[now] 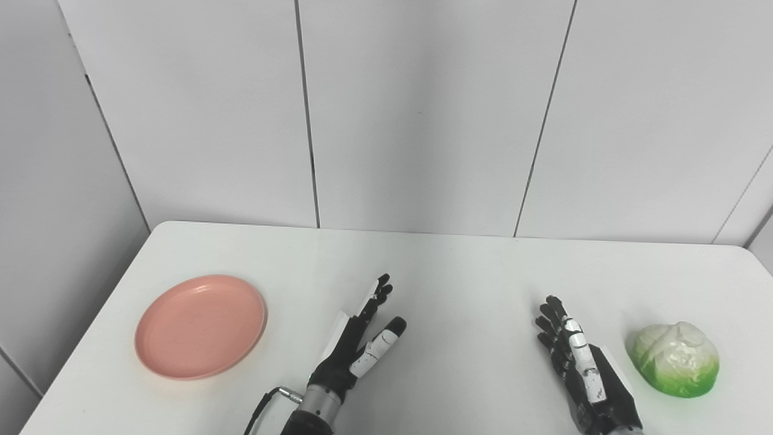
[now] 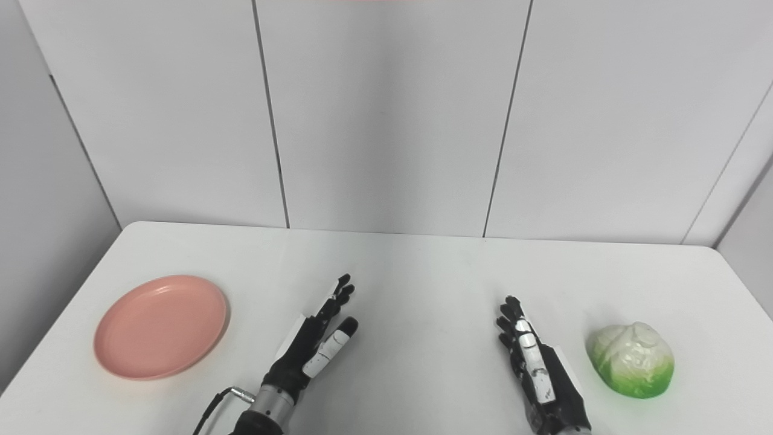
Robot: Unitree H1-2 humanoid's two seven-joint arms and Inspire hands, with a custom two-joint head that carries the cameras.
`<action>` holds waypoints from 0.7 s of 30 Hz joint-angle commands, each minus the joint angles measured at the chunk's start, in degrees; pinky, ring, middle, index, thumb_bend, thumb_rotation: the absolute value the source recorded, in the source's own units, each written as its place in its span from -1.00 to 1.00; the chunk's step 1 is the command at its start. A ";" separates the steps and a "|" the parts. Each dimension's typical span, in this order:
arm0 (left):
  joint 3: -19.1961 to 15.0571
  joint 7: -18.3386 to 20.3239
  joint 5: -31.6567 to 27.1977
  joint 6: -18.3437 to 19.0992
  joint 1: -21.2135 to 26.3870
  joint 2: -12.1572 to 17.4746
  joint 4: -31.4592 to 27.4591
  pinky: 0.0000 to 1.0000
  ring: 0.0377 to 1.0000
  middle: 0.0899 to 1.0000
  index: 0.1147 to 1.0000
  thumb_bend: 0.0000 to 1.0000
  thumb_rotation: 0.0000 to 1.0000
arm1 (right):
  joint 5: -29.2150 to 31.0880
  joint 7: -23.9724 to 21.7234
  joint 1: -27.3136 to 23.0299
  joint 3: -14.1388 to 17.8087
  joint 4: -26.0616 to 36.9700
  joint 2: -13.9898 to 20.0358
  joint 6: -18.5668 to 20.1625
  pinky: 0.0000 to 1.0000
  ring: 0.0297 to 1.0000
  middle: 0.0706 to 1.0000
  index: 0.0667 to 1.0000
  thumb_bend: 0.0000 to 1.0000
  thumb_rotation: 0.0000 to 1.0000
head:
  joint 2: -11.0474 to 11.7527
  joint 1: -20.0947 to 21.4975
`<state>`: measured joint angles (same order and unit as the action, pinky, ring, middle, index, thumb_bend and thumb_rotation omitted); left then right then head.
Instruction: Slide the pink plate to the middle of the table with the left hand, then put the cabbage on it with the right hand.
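Note:
A pink plate point(image 1: 200, 325) lies empty on the left side of the white table point(image 1: 459, 272). At the right side sits a green and white cabbage point(image 1: 674, 359). My left hand point(image 1: 361, 342) rests near the front middle, to the right of the plate and apart from it, open with fingers stretched forward. Left of the cabbage, with a gap between them, my right hand point(image 1: 580, 359) is open too and holds nothing.
Grey wall panels point(image 1: 423, 109) rise right behind the table's far edge. The table's left edge runs close to the plate. A cable point(image 1: 266, 405) loops beside my left wrist.

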<state>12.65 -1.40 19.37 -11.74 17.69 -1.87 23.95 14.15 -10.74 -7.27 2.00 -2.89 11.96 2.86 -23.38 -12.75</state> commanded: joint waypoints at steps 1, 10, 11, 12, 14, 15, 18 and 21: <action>0.24 0.53 -1.81 0.72 -3.70 -0.80 3.97 0.95 0.94 0.94 0.95 0.66 1.00 | 0.14 -1.40 -0.53 -0.32 0.22 0.27 0.97 1.00 1.00 1.00 1.00 -0.37 1.00 | -0.07 0.20; -0.13 1.39 -2.91 0.44 -3.59 -0.57 4.28 0.98 0.96 0.95 0.96 0.73 1.00 | -0.29 -1.01 -0.54 -0.47 0.42 0.05 1.34 1.00 1.00 1.00 1.00 -0.37 1.00 | 0.18 0.71; -0.22 1.40 -3.18 -0.32 -3.40 -0.47 4.87 0.98 0.96 0.95 0.96 0.72 1.00 | -0.37 -0.76 -0.57 -0.41 0.39 -0.08 1.55 1.00 1.00 1.00 1.00 -0.38 1.00 | 0.22 0.75; -0.40 1.54 -3.64 -0.74 -3.22 -0.45 5.37 0.98 0.96 0.95 0.96 0.72 1.00 | -0.57 -0.59 -0.64 -0.44 0.33 -0.15 1.75 1.00 1.00 1.00 1.00 -0.36 1.00 | 0.42 0.88; -1.39 2.06 -5.69 -0.74 -3.08 -0.84 5.89 1.00 0.97 0.96 0.95 0.78 1.00 | -0.69 -0.64 -0.78 -0.49 -0.04 -0.20 1.62 1.00 1.00 1.00 1.00 -0.36 1.00 | 0.67 1.01; -1.77 2.39 -6.59 -0.84 -3.04 -0.95 6.06 1.00 0.97 0.96 0.95 0.79 1.00 | -0.64 -0.94 -0.87 -0.54 -0.35 -0.12 1.23 1.00 1.00 1.00 1.00 -0.36 1.00 | 0.67 1.01; -2.82 3.46 -9.54 -3.36 -2.70 -0.98 7.09 0.96 0.96 0.97 0.95 0.76 1.00 | -0.84 -0.92 -1.05 -0.53 -1.07 -0.29 0.40 1.00 1.00 1.00 1.00 -0.38 1.00 | 1.08 1.19; -3.95 6.73 -13.93 -3.81 -2.31 -0.90 6.02 0.99 0.99 1.00 0.99 0.71 1.00 | -0.57 -0.73 -1.22 -0.38 -1.30 -0.65 0.58 1.00 1.00 1.00 1.00 -0.39 1.00 | 1.29 1.23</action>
<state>8.64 3.77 7.75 -14.18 18.97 -2.67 26.30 13.64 -10.66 -7.82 1.94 -3.51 11.79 3.03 -22.06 -11.60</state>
